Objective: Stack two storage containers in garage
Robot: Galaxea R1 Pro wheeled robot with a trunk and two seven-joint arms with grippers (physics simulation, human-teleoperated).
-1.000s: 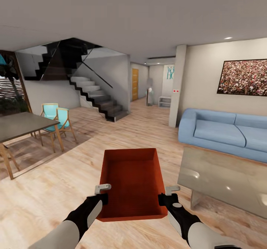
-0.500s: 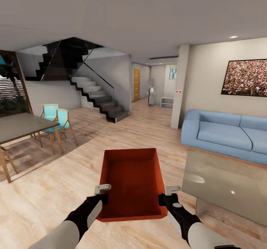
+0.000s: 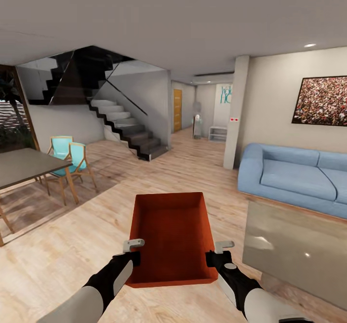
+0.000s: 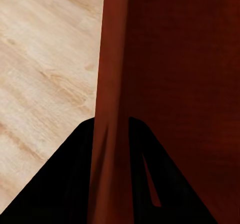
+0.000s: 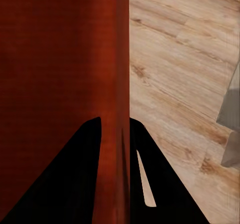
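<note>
I carry one orange-red storage container (image 3: pixel 172 236) in front of me, held level above the light wood plank floor of the living room. My left gripper (image 3: pixel 136 258) is shut on its left wall, and the left wrist view has that thin wall (image 4: pixel 111 108) pinched between the dark fingers (image 4: pixel 65 184). On the opposite side my right gripper (image 3: pixel 210 258) is shut on the right wall (image 5: pixel 120 93), with the fingers (image 5: pixel 160 184) on either side of it. The bin is empty inside.
A glass-topped table (image 3: pixel 299 246) stands close on the right, with the blue sofa (image 3: pixel 294 176) behind it. At the left are a dining table (image 3: pixel 29 166) and turquoise chairs (image 3: pixel 72 157). Ahead lie a black staircase (image 3: pixel 125 130), a pillar (image 3: pixel 236 111) and a corridor with a wooden door (image 3: pixel 177 109).
The whole view has shifted: sofa and glass table slid right, dining table left, so the camera has moved forward and turned slightly. Both grippers hold the container as before.
</note>
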